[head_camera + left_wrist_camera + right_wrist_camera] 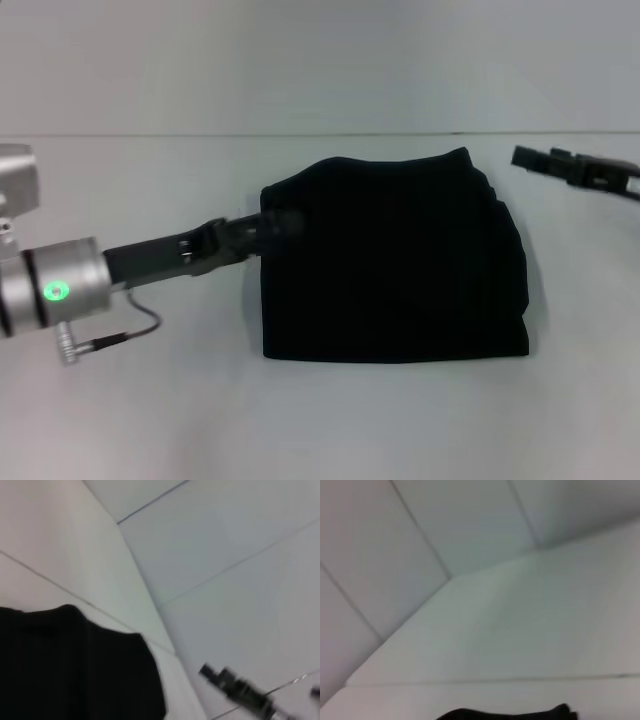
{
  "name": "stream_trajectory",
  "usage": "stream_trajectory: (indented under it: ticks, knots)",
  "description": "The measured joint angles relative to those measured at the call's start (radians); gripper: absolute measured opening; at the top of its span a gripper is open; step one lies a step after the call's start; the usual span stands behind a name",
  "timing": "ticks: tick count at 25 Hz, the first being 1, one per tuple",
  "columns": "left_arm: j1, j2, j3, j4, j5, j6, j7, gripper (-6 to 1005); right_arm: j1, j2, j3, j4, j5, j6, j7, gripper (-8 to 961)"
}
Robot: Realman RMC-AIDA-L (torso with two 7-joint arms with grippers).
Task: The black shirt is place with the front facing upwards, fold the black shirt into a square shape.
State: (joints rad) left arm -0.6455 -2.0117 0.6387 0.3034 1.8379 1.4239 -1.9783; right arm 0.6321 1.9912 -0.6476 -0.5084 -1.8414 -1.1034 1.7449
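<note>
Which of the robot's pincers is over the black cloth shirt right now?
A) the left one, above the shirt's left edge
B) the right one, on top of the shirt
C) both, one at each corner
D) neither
A: the left pincer hovers above the left edge of the folded black cloth shirt, while the right pincer hangs apart from it.

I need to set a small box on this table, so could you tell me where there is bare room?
Bare table lies in front of the black shirt, and behind it toward the wall. The left side is crowded: the left gripper is above the shirt's left edge. The right gripper hovers off its far right corner.
</note>
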Motion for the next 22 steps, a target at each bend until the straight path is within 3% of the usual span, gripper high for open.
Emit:
stream_trajectory:
  ticks: [3, 6, 8, 13, 17, 22]
  knots:
    - [0.040, 0.028, 0.011, 0.025, 0.000, 0.007, 0.017, 886, 0.073, -0.058, -0.084, -0.027, -0.104, -0.021, 0.281, 808]
    - [0.084, 0.031, -0.003, 0.078, 0.000, 0.025, 0.037, 885, 0.142, -0.077, -0.116, -0.045, -0.223, -0.037, 0.488, 808]
    - [0.102, 0.029, -0.006, 0.111, -0.001, 0.051, 0.061, 885, 0.200, -0.067, -0.119, -0.076, -0.369, -0.042, 0.637, 808]
    - [0.123, 0.022, -0.005, 0.142, -0.008, 0.090, 0.147, 885, 0.274, -0.042, -0.123, -0.075, -0.503, -0.030, 0.741, 808]
    - [0.128, 0.018, -0.005, 0.142, -0.009, 0.091, 0.175, 885, 0.311, -0.022, -0.135, -0.048, -0.548, -0.001, 0.764, 808]
    - [0.128, 0.015, -0.004, 0.136, -0.005, 0.096, 0.177, 886, 0.322, -0.016, -0.155, 0.016, -0.554, 0.074, 0.764, 809]
